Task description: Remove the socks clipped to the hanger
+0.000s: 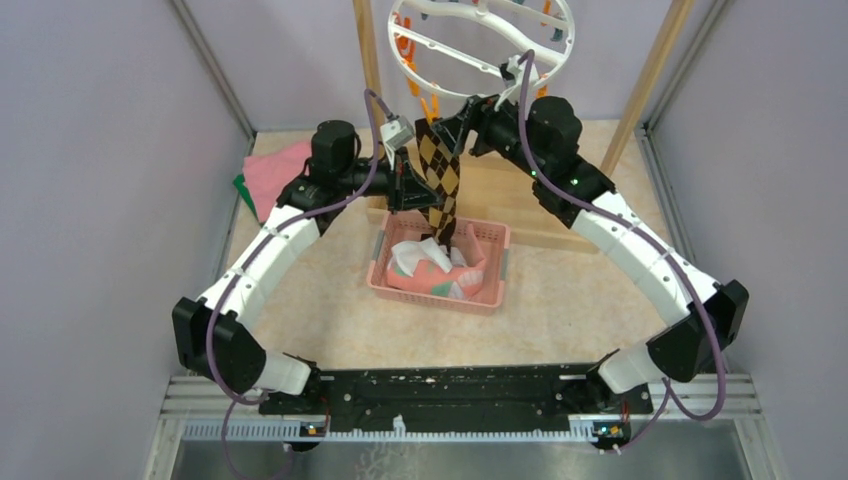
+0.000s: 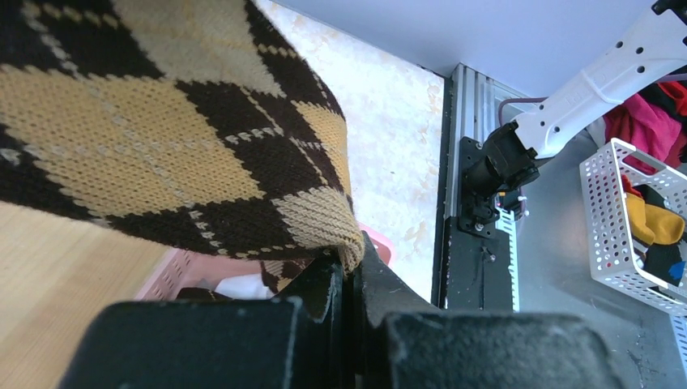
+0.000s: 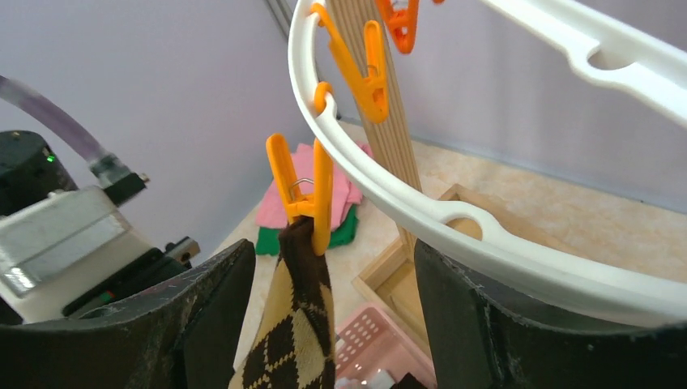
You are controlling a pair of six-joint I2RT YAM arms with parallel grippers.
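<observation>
Left tool (image 2: 350,284) is clamped shut on one edge of a dark brown-and-tan argyle knit sock (image 2: 178,130), which hangs by its top end from an orange plastic clip (image 3: 304,194) on the white plastic ring hanger (image 3: 389,203). Right tool (image 3: 334,284) stands open, one finger on either side of that clip, touching neither as far as can be seen. Below, on the desk (image 1: 560,310), a pink perforated plastic basket (image 1: 495,265) holds several pink-and-teal and pale socks (image 1: 432,268), judged already removed. Other clips in view carry nothing; part of the ring is out of frame. Assessment: task near its end. This sock is not yet released; opening the clip and drawing the sock down are left to do.
</observation>
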